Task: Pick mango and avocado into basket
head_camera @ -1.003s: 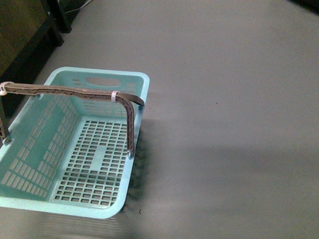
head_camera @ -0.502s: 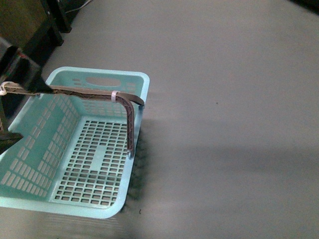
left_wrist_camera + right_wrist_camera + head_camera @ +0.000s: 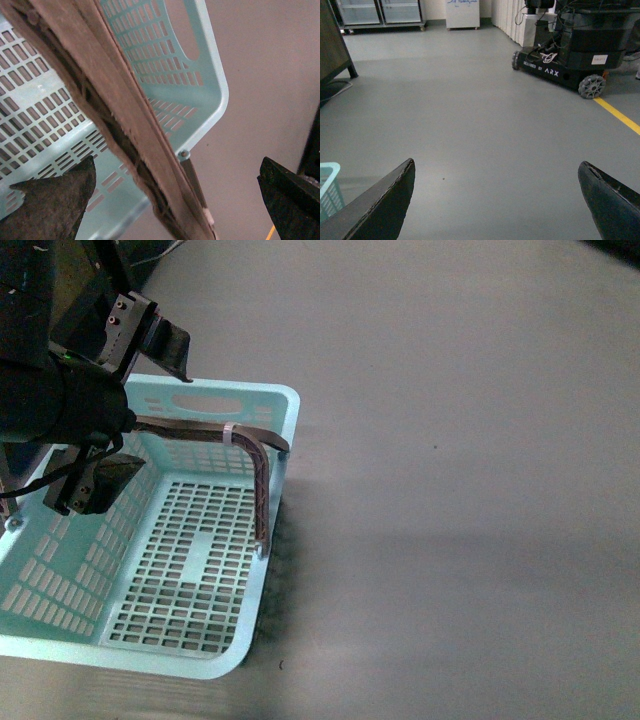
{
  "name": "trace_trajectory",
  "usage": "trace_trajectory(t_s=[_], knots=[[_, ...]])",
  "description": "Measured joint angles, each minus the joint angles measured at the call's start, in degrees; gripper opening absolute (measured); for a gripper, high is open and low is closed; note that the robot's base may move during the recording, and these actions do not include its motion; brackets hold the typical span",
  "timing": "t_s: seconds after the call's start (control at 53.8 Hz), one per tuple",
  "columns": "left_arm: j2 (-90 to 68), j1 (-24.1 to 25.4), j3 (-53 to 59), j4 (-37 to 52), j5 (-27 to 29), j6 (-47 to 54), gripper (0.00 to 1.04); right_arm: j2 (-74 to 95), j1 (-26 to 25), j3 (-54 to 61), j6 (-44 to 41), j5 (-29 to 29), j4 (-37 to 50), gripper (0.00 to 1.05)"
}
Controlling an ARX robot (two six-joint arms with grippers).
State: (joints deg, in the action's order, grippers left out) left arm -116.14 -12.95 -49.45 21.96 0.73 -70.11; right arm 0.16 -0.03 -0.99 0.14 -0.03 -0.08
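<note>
Black left hand: fingers wide apart, one on each side of the handle; I cannot tell whether either touches it.
Brown-grey handle: upright across the basket, rough and worn in the left wrist view, with a white tie round it near its bend.
Hidden by the arm: the handle's left end and part of the basket's far left wall.
Turquoise basket: stands on the grey floor, at the left of the front view; through the lattice bottom only floor shows.
Cut off: the basket's near left corner, at the picture's edge.
Right hand: fingers spread wide with nothing between them, above bare floor; only the two dark tips show.
Basket, right wrist view: one corner only, at the picture's edge.
Cart: black, wheeled, far across the floor, beside a yellow line.
Writing: "ARX" in white on the cart; the small words before it are too fine to read.
</note>
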Motion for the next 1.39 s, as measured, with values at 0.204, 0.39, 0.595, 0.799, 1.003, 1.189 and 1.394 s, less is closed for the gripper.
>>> trace_trajectory(t_s=[0.204, 0.39, 0.595, 0.799, 1.003, 1.189, 1.394], knots=[[-5.3, 1.3, -3.5, 0.9, 1.4, -4.2, 0.97, 0.0, 0.0, 0.0, 0.0, 0.0, 0.0, 0.96], [-9.2, 3.3, -6.4, 0.9, 2.0, -4.4, 0.97, 0.0, 0.0, 0.0, 0.0, 0.0, 0.0, 0.96], [-11.1, 4.1, -8.0, 0.3, 2.2, -4.3, 0.75, 0.0, 0.0, 0.0, 0.0, 0.0, 0.0, 0.96], [-11.2, 4.8, -8.0, -0.9, 1.7, -5.3, 0.32, 0.0, 0.0, 0.0, 0.0, 0.0, 0.0, 0.96], [-7.3, 6.2, -6.7, -2.9, -0.7, -6.8, 0.05, 0.0, 0.0, 0.0, 0.0, 0.0, 0.0, 0.96], [0.1, 7.5, -3.5, -5.6, -1.1, -7.8, 0.05, 0.0, 0.0, 0.0, 0.0, 0.0, 0.0, 0.96], [15.1, 9.1, 1.4, -11.1, -4.0, -9.9, 0.04, 0.0, 0.0, 0.0, 0.0, 0.0, 0.0, 0.96]])
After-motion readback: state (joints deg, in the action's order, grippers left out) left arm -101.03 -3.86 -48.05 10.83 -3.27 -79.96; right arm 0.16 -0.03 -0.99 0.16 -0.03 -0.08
